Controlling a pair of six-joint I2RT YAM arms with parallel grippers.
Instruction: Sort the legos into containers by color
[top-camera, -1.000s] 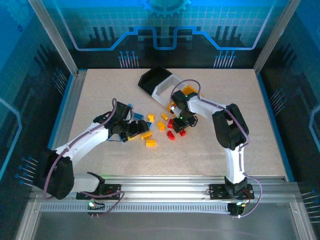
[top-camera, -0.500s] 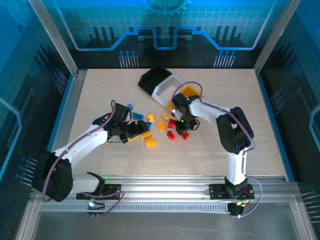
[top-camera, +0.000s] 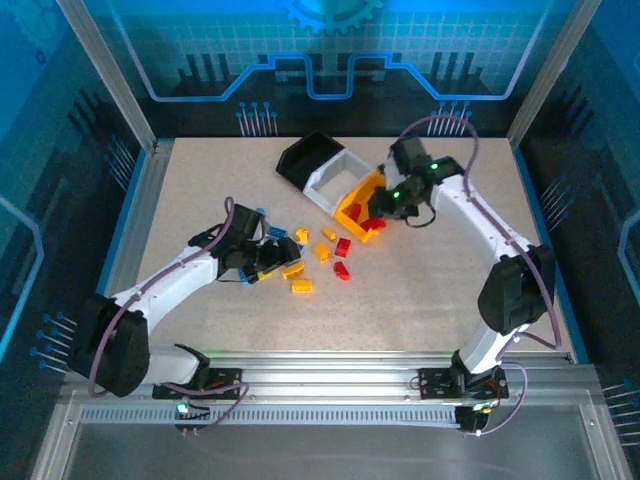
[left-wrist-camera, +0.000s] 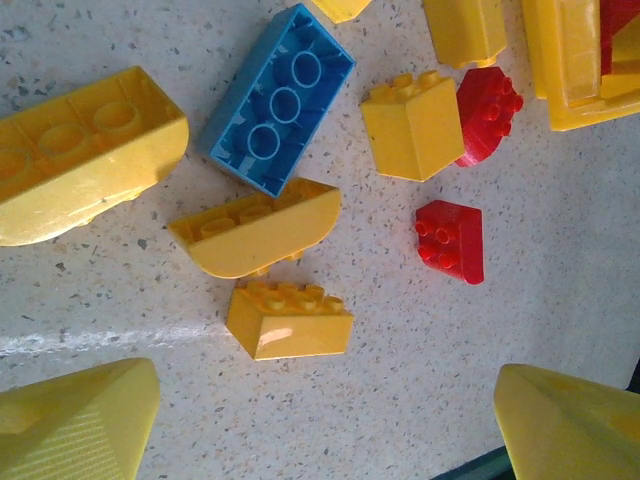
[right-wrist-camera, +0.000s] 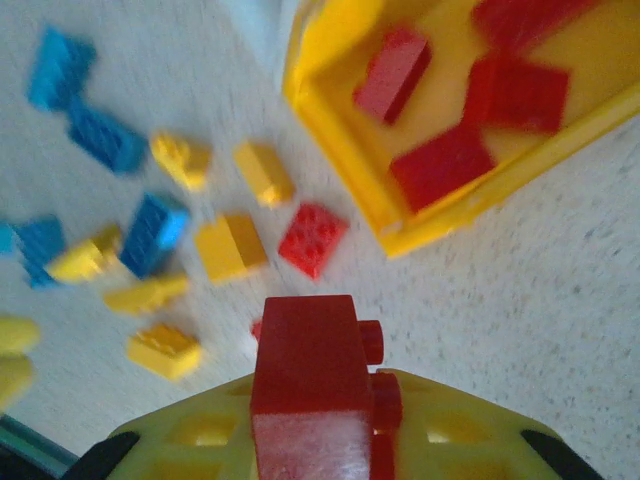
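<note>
Legos (top-camera: 322, 252) lie scattered on the tabletop (top-camera: 200, 180), several red ones already inside the yellow-orange bin (right-wrist-camera: 345, 165). The right claw (right-wrist-camera: 312, 435) is clenched on a red brick (right-wrist-camera: 308, 360) near that bin; the left claw (left-wrist-camera: 320, 430) hangs released over loose yellow bricks (left-wrist-camera: 290, 320).

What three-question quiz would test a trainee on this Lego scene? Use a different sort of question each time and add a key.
1. True or false: the left gripper is shut.
2. What colour is the brick in the right gripper? A blue, B red, C yellow.
3. Fill in: the bricks seen in the yellow bin are ____.
Key: 1 false, its jaws stand open over loose pieces; 2 B; 3 red.
</note>
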